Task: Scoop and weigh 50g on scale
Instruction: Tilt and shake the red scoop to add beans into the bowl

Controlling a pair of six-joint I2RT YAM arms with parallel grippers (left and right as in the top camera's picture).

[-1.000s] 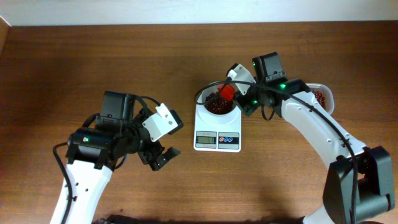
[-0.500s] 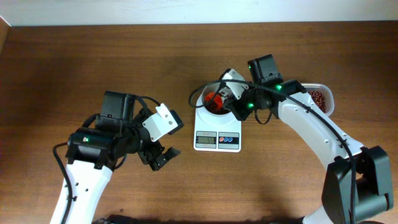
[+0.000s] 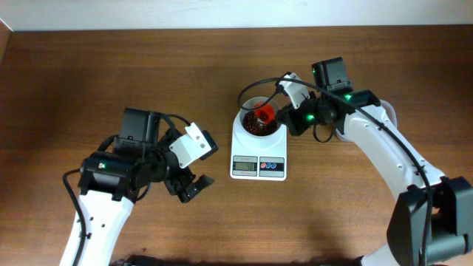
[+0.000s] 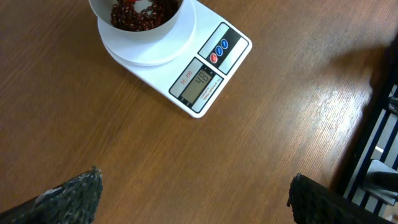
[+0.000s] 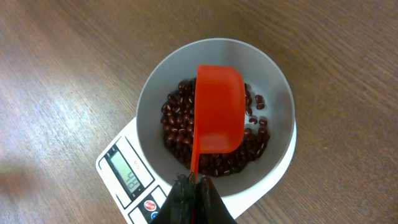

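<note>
The right tool (image 5: pixel 194 186) is clamped narrow on the red scoop (image 5: pixel 217 112) handle. The scoop's long axis runs straight ahead of it, cup directly above the beans (image 5: pixel 177 134) in the scale (image 5: pixel 124 180) bowl (image 5: pixel 273 81). The left tool (image 3: pixel 188 185) gapes wide (empty), farther off across the tabletop (image 3: pixel 74 74).

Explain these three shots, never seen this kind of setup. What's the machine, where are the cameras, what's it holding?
It is a two-arm robot at a wooden table. The wide picture comes from a fixed camera overhead. The other two come from a camera on each wrist, looking past that arm's own fingers. On the table sits a small white digital scale with a white bowl on top, and the bowl holds dark red-brown beans. The right gripper is shut on the handle of a red scoop, held over the bowl. The left gripper is open, holds nothing and hangs over bare wood beside the scale.
</note>
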